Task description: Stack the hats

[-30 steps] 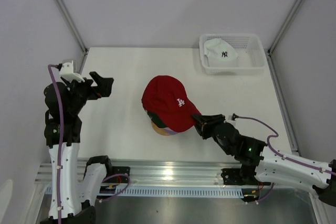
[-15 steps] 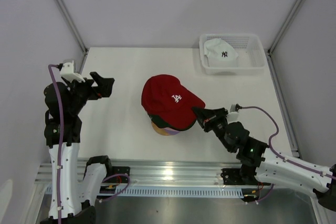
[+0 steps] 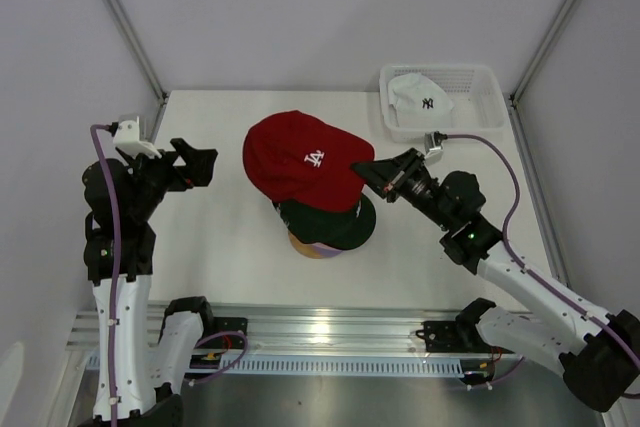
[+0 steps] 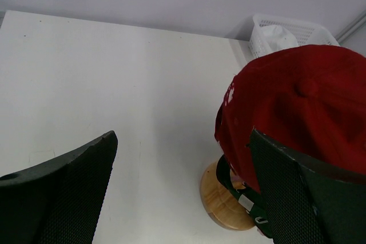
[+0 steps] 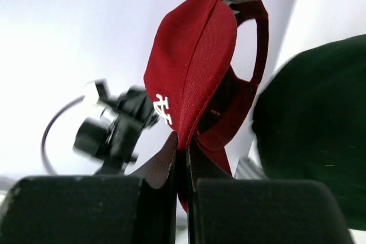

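Note:
My right gripper (image 3: 368, 171) is shut on the brim of the red hat (image 3: 300, 159). It holds the hat in the air above and to the left of the stack. In the right wrist view the brim of the red hat (image 5: 200, 67) is pinched between the jaws of my right gripper (image 5: 183, 148). A dark green hat (image 3: 325, 219) tops the stack on the round wooden stand (image 3: 303, 244). The white hat (image 3: 418, 95) lies in the basket. My left gripper (image 3: 195, 162) hangs open and empty at the left, apart from the hats. The left wrist view shows the red hat (image 4: 297, 107) above the stand (image 4: 220, 198).
The white mesh basket (image 3: 490, 112) stands at the table's back right corner. Pale walls close in on both sides. The metal rail with both arm bases runs along the near edge.
My right gripper closed on the red hat's brim, lifted it off the stack and carried it up and to the left, uncovering the dark green hat. The left arm stayed still.

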